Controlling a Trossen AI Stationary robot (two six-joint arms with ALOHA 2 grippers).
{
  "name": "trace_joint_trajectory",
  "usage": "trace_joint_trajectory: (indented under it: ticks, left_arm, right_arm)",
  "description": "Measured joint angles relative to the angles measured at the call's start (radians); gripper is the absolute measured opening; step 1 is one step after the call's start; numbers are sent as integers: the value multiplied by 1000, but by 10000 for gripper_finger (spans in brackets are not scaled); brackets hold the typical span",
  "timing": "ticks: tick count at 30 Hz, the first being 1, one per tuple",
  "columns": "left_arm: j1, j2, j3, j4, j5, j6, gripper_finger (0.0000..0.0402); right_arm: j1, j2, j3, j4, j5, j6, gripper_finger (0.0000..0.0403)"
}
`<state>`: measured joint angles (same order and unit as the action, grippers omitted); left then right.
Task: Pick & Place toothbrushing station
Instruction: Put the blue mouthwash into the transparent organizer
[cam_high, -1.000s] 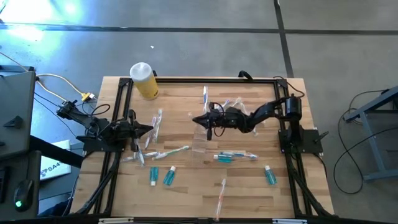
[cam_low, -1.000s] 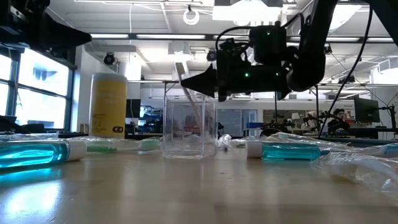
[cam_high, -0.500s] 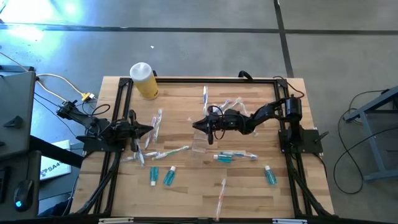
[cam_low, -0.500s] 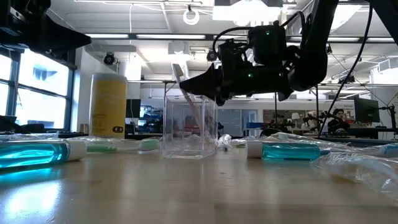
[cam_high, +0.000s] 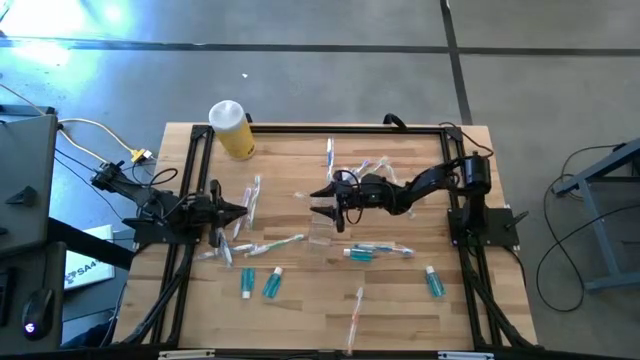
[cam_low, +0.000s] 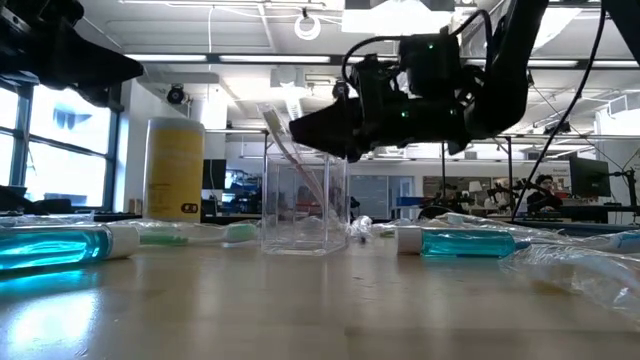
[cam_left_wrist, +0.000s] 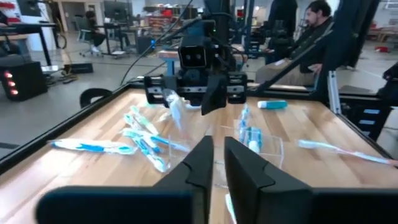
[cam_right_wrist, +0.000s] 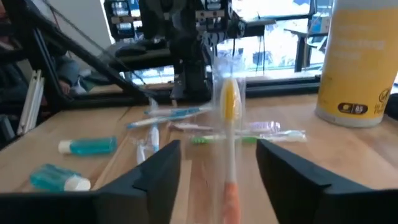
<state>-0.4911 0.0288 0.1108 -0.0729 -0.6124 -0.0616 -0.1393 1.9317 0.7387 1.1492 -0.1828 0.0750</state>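
Observation:
The small clear cup (cam_low: 305, 215) stands upright on the wooden table (cam_high: 300, 310) near its middle. One thin toothbrush (cam_low: 290, 150) stands slanted in the cup, lower end inside, shaft against the rim. My right gripper (cam_high: 318, 200) hangs level just above the cup's rim, open. In the right wrist view the toothbrush (cam_right_wrist: 229, 118) rises between my right gripper's (cam_right_wrist: 217, 149) parted fingers, apart from both. My left gripper (cam_high: 243, 208) waits at the table's left side; the left wrist view shows my left gripper (cam_left_wrist: 218, 149) with a narrow gap between its fingers, and nothing in it.
Teal white-capped tubes (cam_high: 270, 285) (cam_high: 434, 282) (cam_high: 360, 254) and loose toothbrushes (cam_high: 250, 200) (cam_high: 355, 310) (cam_high: 329, 155) lie scattered over the table. A yellow bottle (cam_high: 232, 130) lies at the far left corner. A dark frame (cam_high: 190, 180) runs along the table's edges.
My right gripper has opened above the cup and let go of the toothbrush. The toothbrush's upper end has tipped away from the fingers, while its lower end has stayed in the cup.

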Motion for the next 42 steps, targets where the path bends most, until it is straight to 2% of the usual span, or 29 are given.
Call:
trace_joint_trajectory:
  ticks: [4, 9, 12, 14, 20, 26, 31, 37, 42]
  left_arm:
    - [0, 0, 0, 12, 62, -29, 95]
    - [0, 45, 0, 32, 194, -20, 148]
    - [0, 99, 0, 102, 262, -31, 158]
    - [0, 147, 0, 145, 306, -112, 158]
    - [0, 348, 59, 146, 318, -216, 158]
    - [0, 613, 260, 85, 331, -236, 158]
    - [0, 837, 493, -124, 334, -357, 158]
    - [0, 1098, 714, -396, 333, -674, 158]
    - [0, 1274, 840, -499, 378, -997, 158]
  right_arm:
    - [9, -66, 1, -37, 23, -76, 242]
    - [32, -160, 1, -164, 114, -185, 258]
    - [43, -216, 1, -226, 156, -222, 258]
    - [53, -239, 1, -241, 179, -247, 259]
    - [68, -284, 1, -278, 219, -290, 259]
    - [85, -296, 1, -286, 240, -285, 259]
    - [110, -294, 1, -316, 315, -314, 259]
    - [150, -294, 1, -317, 443, -388, 259]
    - [189, -294, 1, -333, 558, -466, 259]
